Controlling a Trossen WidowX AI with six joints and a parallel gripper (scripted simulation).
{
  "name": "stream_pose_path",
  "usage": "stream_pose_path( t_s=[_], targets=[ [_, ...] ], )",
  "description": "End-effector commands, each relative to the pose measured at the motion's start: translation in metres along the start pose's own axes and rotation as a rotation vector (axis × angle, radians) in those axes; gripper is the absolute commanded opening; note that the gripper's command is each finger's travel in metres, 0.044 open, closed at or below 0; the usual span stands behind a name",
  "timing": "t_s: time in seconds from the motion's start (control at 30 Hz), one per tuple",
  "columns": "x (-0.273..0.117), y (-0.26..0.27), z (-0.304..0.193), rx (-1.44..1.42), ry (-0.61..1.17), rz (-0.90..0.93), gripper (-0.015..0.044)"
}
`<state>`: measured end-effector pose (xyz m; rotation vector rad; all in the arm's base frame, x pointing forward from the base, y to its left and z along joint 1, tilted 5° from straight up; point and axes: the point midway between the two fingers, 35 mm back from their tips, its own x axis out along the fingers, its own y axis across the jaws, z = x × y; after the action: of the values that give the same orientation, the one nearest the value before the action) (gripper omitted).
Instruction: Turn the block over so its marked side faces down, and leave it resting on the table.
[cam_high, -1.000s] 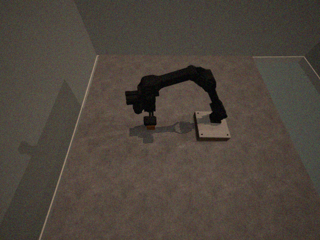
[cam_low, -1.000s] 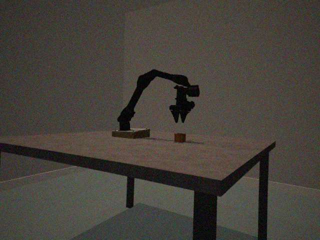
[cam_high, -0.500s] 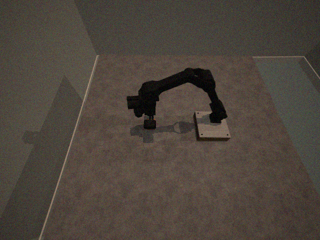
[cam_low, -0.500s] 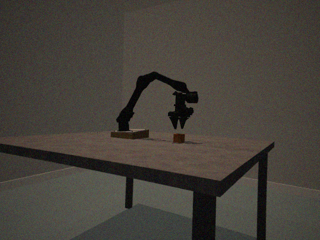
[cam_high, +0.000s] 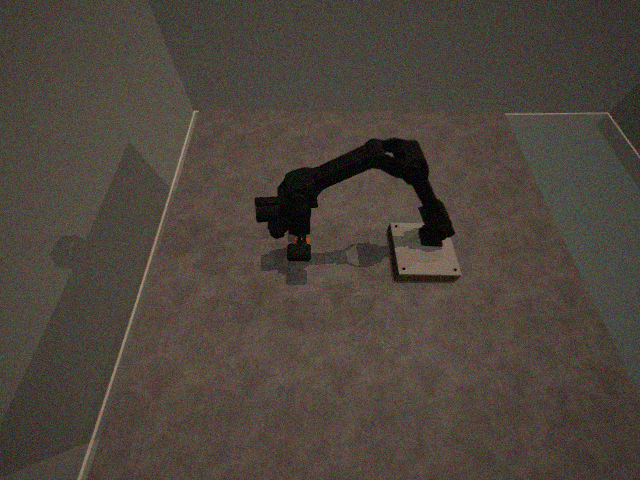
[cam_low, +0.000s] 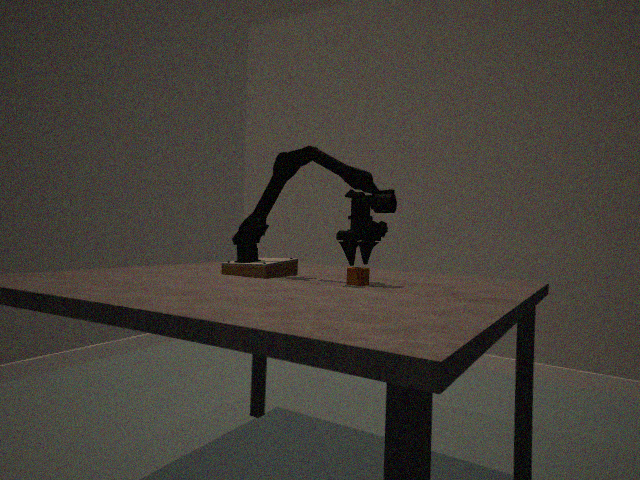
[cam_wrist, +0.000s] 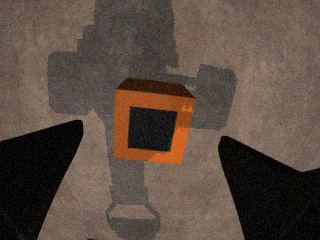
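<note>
The orange block (cam_low: 357, 276) (cam_wrist: 121, 130) rests flat on the table (cam_high: 310, 372) (cam_low: 310, 304). Its marked side, with a dark square (cam_wrist: 152, 129) inside an orange border, faces up in the wrist view. In the top view the gripper hides nearly all of the block. My gripper (cam_low: 359, 264) (cam_wrist: 152, 135) is open and empty. It points straight down, with its fingertips just above the block's top. In the wrist view the block lies between the two fingers, a little nearer the left one and slightly turned relative to them.
The arm stands on a pale base plate (cam_high: 416, 264) (cam_low: 281, 269) on the table, to the right of the block in the top view and to its left in the exterior view. The table's near corner and edges show in the exterior view. The arm's shadow falls around the block.
</note>
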<state>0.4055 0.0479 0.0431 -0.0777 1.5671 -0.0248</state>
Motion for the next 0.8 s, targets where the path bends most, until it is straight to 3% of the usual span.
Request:
stream_pose_path(
  t_s=[0.0,0.5,0.77],
  targets=[
    [0.009,0.001,-0.001,0.000,0.006,0.003,0.0440],
    [0.030,0.001,-0.002,0.000,0.007,0.003,0.0440],
    [0.030,0.001,-0.002,0.000,0.007,0.003,0.0230]
  ],
)
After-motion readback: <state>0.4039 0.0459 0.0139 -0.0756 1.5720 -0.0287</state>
